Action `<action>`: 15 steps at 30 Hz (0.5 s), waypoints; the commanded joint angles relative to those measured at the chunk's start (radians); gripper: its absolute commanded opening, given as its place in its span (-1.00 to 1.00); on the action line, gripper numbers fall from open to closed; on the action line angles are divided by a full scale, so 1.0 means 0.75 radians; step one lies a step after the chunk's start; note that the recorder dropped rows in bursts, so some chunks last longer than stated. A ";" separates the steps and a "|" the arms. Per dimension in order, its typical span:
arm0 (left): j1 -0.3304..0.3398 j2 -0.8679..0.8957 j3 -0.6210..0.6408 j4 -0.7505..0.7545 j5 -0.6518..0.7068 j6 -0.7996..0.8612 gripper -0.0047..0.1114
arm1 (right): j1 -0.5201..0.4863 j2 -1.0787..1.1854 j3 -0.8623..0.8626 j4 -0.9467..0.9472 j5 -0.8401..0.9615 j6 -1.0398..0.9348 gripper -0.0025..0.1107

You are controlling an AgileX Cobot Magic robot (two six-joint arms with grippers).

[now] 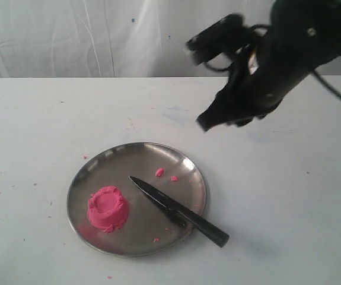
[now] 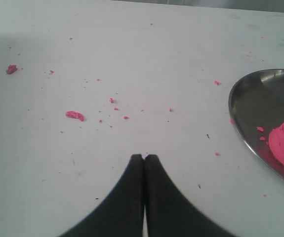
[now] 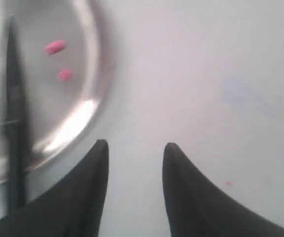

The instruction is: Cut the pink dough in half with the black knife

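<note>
Quick look at the setup: the pink dough [image 1: 107,208] is 1 whole round mound with a dimpled top, sitting on the near-left part of the steel plate [image 1: 152,157]. No cut in it that I can see. The black knife [image 1: 176,211] lies flat on the plate just right of the dough, not touching it. The tip points toward the middle of the plate, and the handle pokes out over the rim at the near right, above the white table [image 1: 289,225]. Nothing is holding the knife.

The right gripper [image 3: 134,145] is up in the air over the table on the far right side of the plate, and it's blurry in the exterior view. Its wrist view shows the jaws spread apart with only bare table between them, plus the plate edge and the knife off to one side.

The left gripper [image 2: 144,156] has its jaws pressed together with nothing between them. It's over bare table, and the plate rim and a slice of the dough sit at the edge of its view.

There are 2 small pink crumbs [image 1: 159,172] on the plate beyond the knife, and more pink bits [image 2: 75,115] are scattered on the table.
</note>
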 commanded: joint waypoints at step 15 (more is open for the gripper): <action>-0.007 -0.005 0.004 -0.011 -0.005 0.004 -0.92 | -0.626 0.398 0.179 1.320 0.515 -1.092 -0.01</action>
